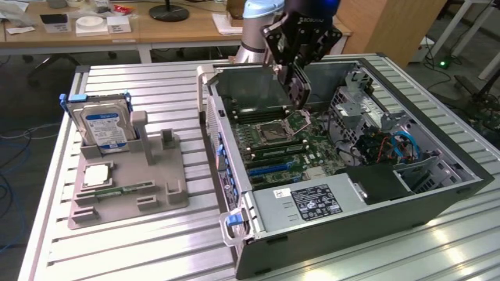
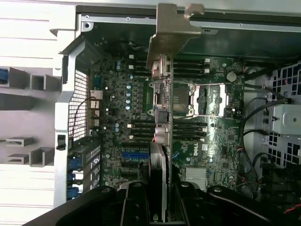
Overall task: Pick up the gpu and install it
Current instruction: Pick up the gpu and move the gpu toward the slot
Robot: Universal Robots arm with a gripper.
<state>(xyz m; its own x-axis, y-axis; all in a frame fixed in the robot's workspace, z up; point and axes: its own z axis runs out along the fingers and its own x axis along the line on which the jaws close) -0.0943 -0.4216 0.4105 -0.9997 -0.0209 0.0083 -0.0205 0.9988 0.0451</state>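
The gpu (image 1: 298, 91) hangs edge-down over the open computer case (image 1: 234, 234), well above the motherboard (image 1: 281, 146) near the CPU socket. My gripper (image 1: 294, 65) is shut on its upper edge. In the wrist view the gpu (image 2: 160, 117) appears edge-on, running over the motherboard (image 2: 221, 141), with its silvery end bracket (image 2: 171, 28) at the far end toward the case's rear wall. The gripper (image 2: 159, 200) clamps the card between its two black fingers (image 2: 134, 205).
A grey holder (image 1: 156, 199) on the slatted table at the exterior view's left carries a hard drive with a blue label (image 1: 105, 126), a CPU chip (image 1: 95, 174) and a green memory stick (image 1: 121, 190). The power supply (image 1: 308, 202) and drive cages crowd the case.
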